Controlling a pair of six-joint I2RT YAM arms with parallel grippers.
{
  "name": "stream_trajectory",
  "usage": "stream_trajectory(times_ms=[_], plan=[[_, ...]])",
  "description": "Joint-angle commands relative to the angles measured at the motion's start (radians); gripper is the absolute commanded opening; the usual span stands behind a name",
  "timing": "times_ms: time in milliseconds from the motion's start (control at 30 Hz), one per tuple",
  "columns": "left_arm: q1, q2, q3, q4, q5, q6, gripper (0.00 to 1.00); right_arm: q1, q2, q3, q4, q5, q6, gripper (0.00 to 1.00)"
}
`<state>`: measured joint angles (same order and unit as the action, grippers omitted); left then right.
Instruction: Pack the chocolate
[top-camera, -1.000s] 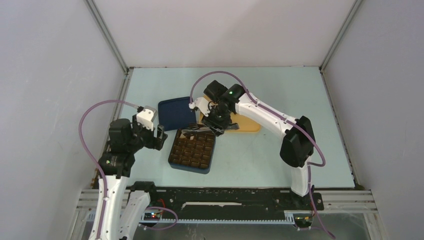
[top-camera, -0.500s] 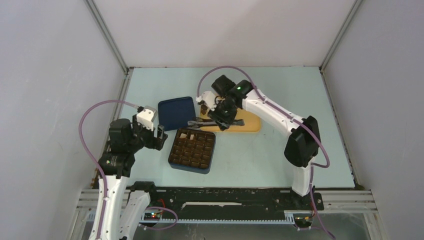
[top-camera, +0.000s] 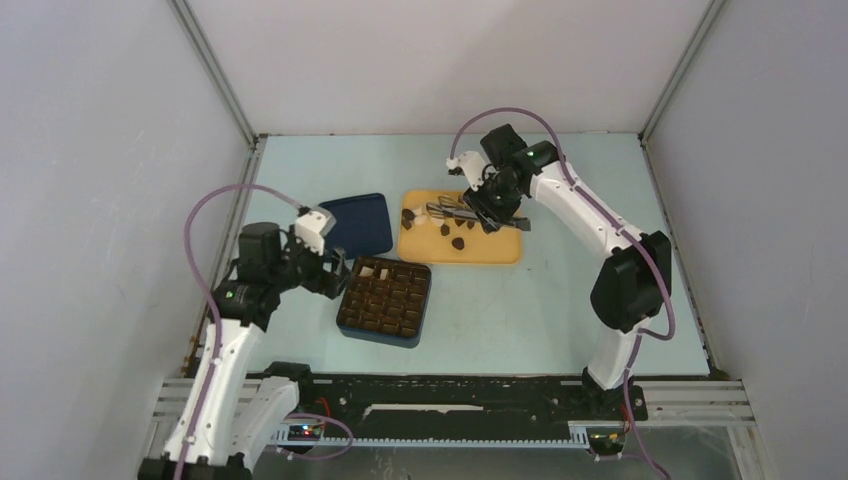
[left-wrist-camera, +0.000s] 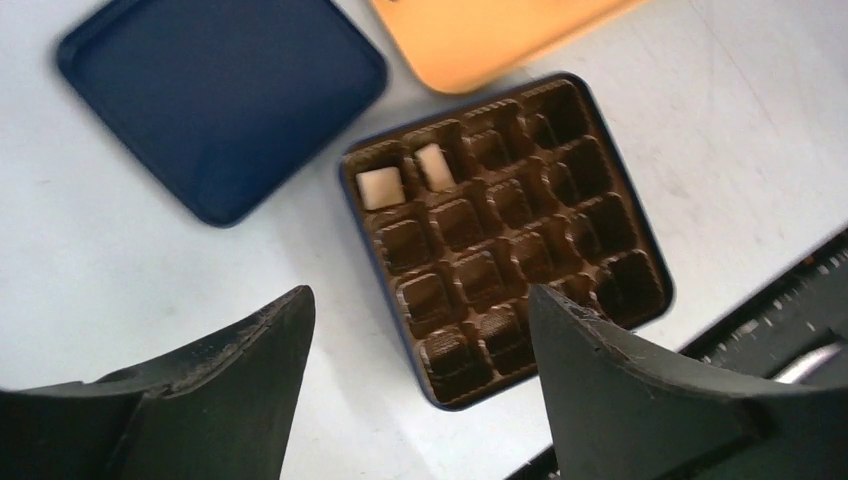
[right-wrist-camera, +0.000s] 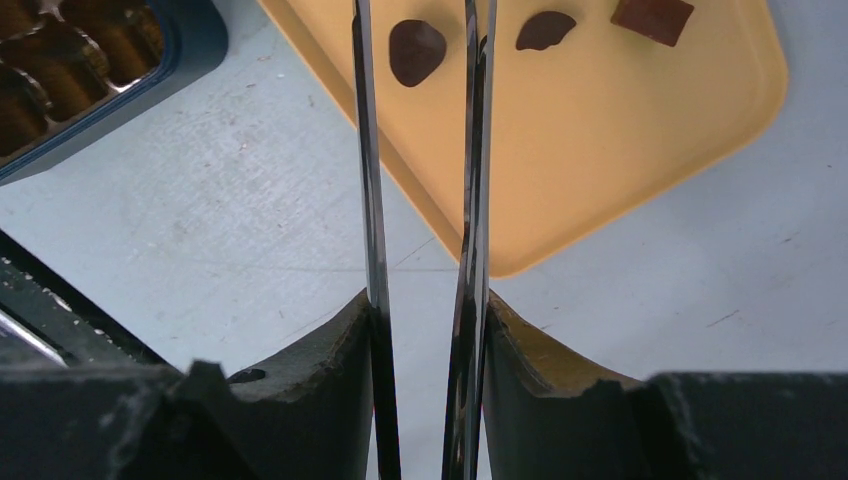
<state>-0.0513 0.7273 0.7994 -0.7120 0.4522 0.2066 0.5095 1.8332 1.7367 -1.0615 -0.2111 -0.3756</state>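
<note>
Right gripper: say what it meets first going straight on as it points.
The tongs in the right gripper would probably touch the yellow tray first, beside a dark chocolate piece; depth is unclear.

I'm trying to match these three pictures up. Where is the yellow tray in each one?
Top external: yellow tray mid-table, just beyond the blue box.
Left wrist: only its corner, top edge.
Right wrist: upper right, behind the tweezers.
Shared landmark: the blue box, beside the tray in all three.

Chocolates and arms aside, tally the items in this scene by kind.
dark blue box: 1
dark blue lid: 1
yellow tray: 1
metal tongs: 1
Total: 4
</note>
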Motion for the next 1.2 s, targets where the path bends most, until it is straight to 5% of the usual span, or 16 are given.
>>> stream_trajectory(times_ms=[0, 300, 1167], plan=[[-0.143, 0.068, 0.080, -0.019, 0.026, 0.030, 0.84, -0.016, 0.054, 0.057, 0.009, 0.027, -0.012, 0.41], [-0.247, 0.129, 0.086, -0.053, 0.040, 0.066, 0.99, -0.040, 0.148, 0.069, 0.031, 0.009, 0.012, 0.41], [-0.247, 0.092, 0.053, -0.044, 0.033, 0.073, 1.00, -0.007, 0.291, 0.170, -0.003, 0.055, -0.006, 0.43]])
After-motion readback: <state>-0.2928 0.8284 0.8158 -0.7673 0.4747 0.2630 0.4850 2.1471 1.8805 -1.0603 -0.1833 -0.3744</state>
